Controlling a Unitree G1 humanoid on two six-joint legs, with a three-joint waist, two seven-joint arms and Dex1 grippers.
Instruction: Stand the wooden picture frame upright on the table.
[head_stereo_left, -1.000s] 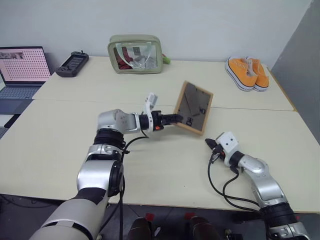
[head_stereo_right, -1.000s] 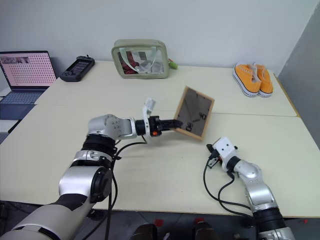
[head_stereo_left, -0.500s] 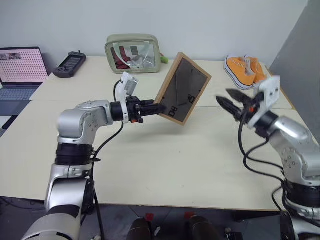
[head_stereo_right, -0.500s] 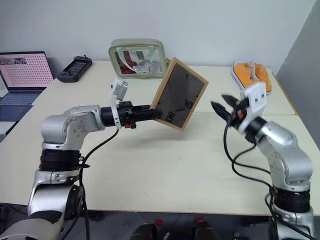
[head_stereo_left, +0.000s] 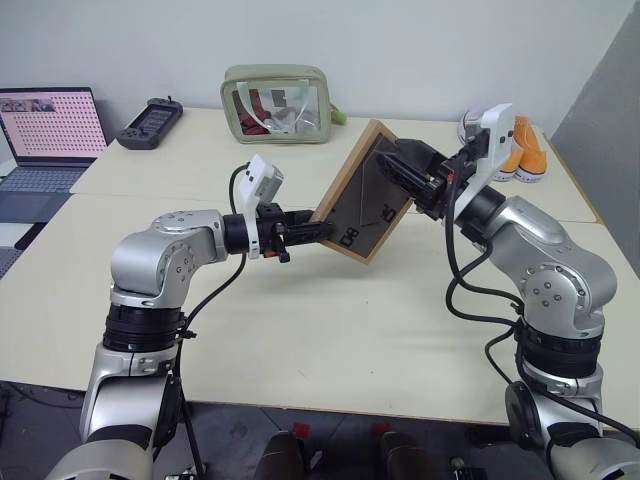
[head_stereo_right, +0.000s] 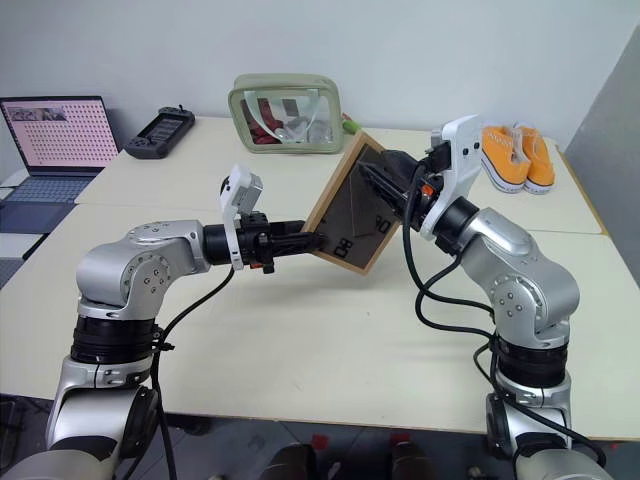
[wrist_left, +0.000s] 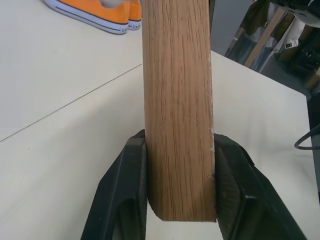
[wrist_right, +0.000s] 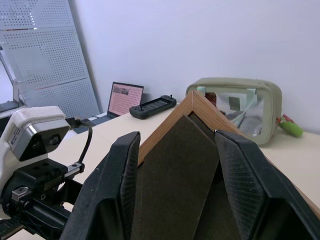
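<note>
1. The left claw (head_stereo_left: 312, 231) clamps the lower edge of the wooden picture frame (head_stereo_left: 365, 192), holding it tilted above the bench (head_stereo_left: 330, 320).
2. The right claw (head_stereo_right: 375, 182), fingers spread, straddles the fold-out stand (wrist_right: 175, 165) on the back panel.
3. Judged next: swing the stand out, then lower the frame.

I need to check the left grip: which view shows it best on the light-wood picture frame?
The left wrist view: both black fingers of the left gripper press the light-wood picture frame's edge. The eye views show the grip small, side-on.
</note>
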